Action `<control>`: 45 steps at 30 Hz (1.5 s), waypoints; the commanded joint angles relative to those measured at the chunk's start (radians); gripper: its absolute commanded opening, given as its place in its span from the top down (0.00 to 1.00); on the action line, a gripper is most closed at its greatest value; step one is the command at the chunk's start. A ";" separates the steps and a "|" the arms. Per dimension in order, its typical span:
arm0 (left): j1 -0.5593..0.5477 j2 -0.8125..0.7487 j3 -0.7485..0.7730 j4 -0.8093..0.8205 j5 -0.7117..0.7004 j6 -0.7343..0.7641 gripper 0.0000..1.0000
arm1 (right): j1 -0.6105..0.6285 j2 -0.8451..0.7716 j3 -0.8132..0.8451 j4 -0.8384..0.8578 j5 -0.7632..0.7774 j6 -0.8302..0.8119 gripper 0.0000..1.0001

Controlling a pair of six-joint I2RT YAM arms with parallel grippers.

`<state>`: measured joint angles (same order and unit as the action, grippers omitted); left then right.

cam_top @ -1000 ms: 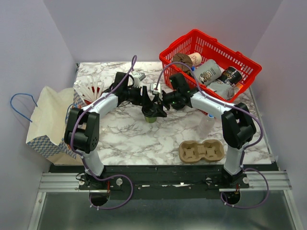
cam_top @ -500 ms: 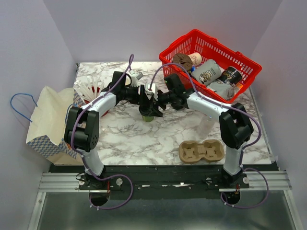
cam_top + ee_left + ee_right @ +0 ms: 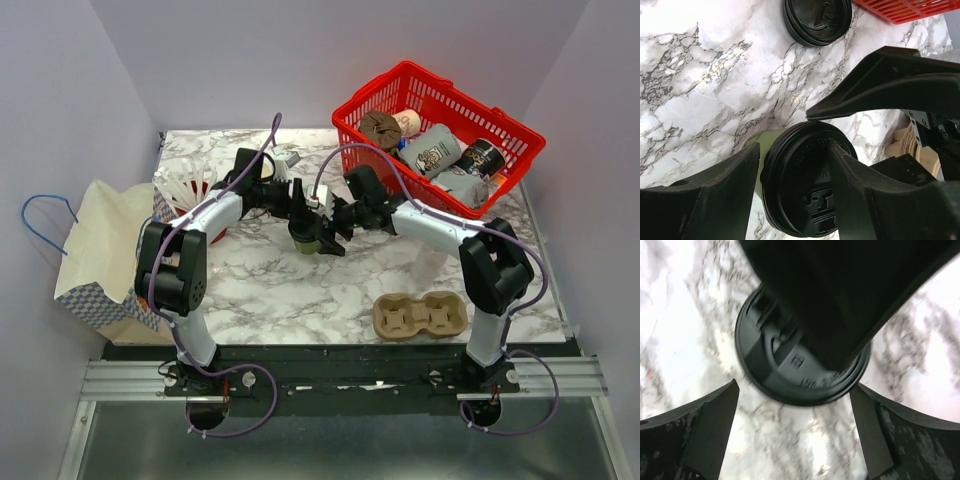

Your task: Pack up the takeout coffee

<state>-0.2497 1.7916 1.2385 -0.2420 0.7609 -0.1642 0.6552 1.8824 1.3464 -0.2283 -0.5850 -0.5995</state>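
The takeout coffee [image 3: 315, 246] is an olive-green cup with its black lid on, standing mid-table. In the left wrist view its lid [image 3: 800, 185] fills the lower middle. My left gripper [image 3: 303, 222] [image 3: 795, 147] has its jaws apart. One finger lies across the lid top and the other sits beside the cup wall. My right gripper [image 3: 335, 232] is open just right of the cup, and one of its fingers [image 3: 875, 85] points in above the cup. In the right wrist view the lid [image 3: 790, 375] lies just beyond that gripper [image 3: 793, 385], partly covered by the left gripper's finger.
A cardboard cup carrier [image 3: 420, 315] lies at the front right. A red basket [image 3: 455, 92] of items stands at the back right. A paper bag [image 3: 95, 260] is off the table's left edge, and a red cup [image 3: 190, 195] stands near it. A spare black lid [image 3: 817, 20] lies behind the cup.
The right gripper has swung down toward the near side of the cup. The left gripper and the cup have shifted slightly left and stay together.
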 commanded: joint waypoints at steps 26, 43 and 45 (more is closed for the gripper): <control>0.009 -0.162 0.113 -0.115 -0.028 0.205 0.01 | -0.123 -0.245 0.145 -0.306 -0.061 0.130 0.00; -0.034 -0.437 0.007 -0.416 -0.126 0.492 0.01 | -0.184 -0.526 0.074 -0.772 0.063 -0.046 0.18; -0.042 -0.437 0.006 -0.425 -0.147 0.493 0.02 | -0.187 -0.566 0.071 -0.799 0.044 -0.063 0.24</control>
<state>-0.2668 1.3701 1.2713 -0.5972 0.6735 0.2504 0.4805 1.3895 1.4544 -0.8631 -0.5610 -0.5934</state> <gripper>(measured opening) 0.987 0.803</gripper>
